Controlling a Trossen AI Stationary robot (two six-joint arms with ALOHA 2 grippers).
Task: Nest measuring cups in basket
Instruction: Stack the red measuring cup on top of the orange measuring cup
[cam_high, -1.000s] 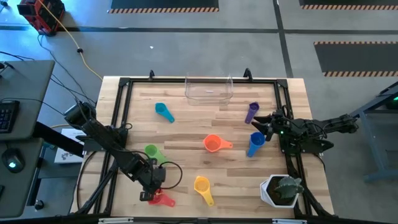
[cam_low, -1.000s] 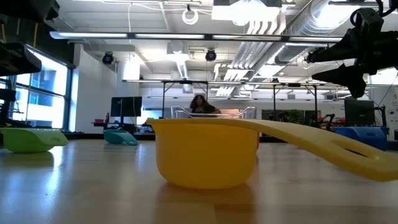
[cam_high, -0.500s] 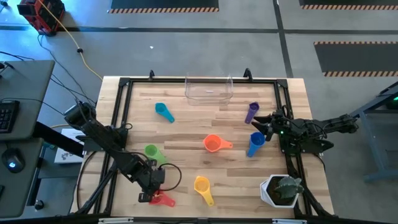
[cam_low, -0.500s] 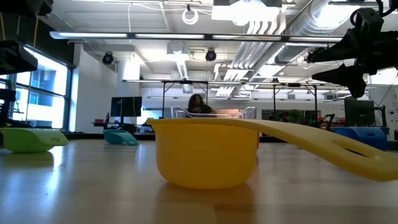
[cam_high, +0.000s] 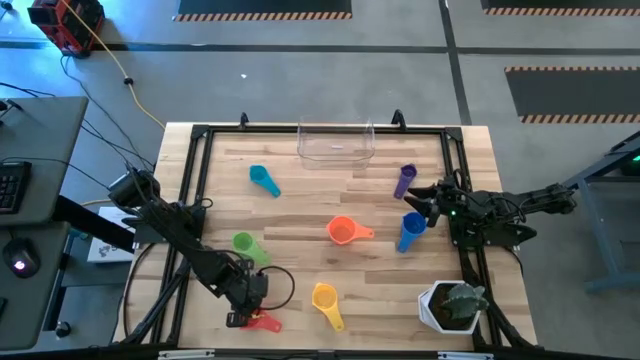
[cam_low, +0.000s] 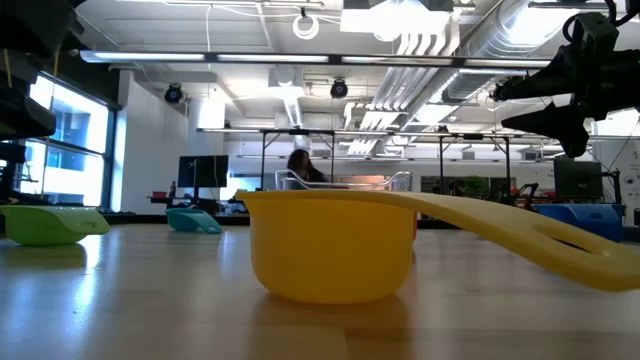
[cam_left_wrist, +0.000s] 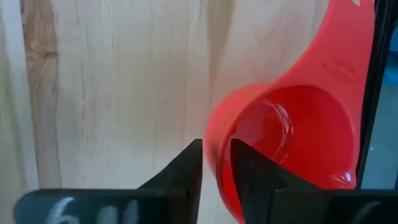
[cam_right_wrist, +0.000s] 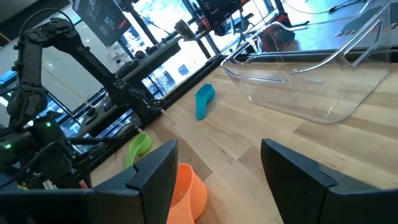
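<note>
The clear basket (cam_high: 336, 142) stands empty at the table's (cam_high: 300, 200) far edge and serves as the landmark here. Farthest from it, at the near edge, the left gripper (cam_left_wrist: 216, 163) is down on the red measuring cup (cam_left_wrist: 292, 130), its two fingers drawn close together with the cup's rim wall between them; the cup lies flat on the wood with its handle running away from the fingers. The right gripper (cam_high: 422, 204) hovers to the basket's right and nearer the front, fingers spread wide, between the purple cup (cam_high: 404, 180) and the blue cup (cam_high: 411, 230). The teal cup (cam_high: 264, 179) lies just left of the basket, the orange cup (cam_high: 344, 231) in front of it at mid-table, the green cup (cam_high: 247, 246) farther front and left, the yellow cup (cam_high: 326, 302) near the front edge. A white pot with a green plant (cam_high: 453, 306) sits at the front right corner. Beyond the basket, in the room, a person (cam_low: 299, 166) shows.
</note>
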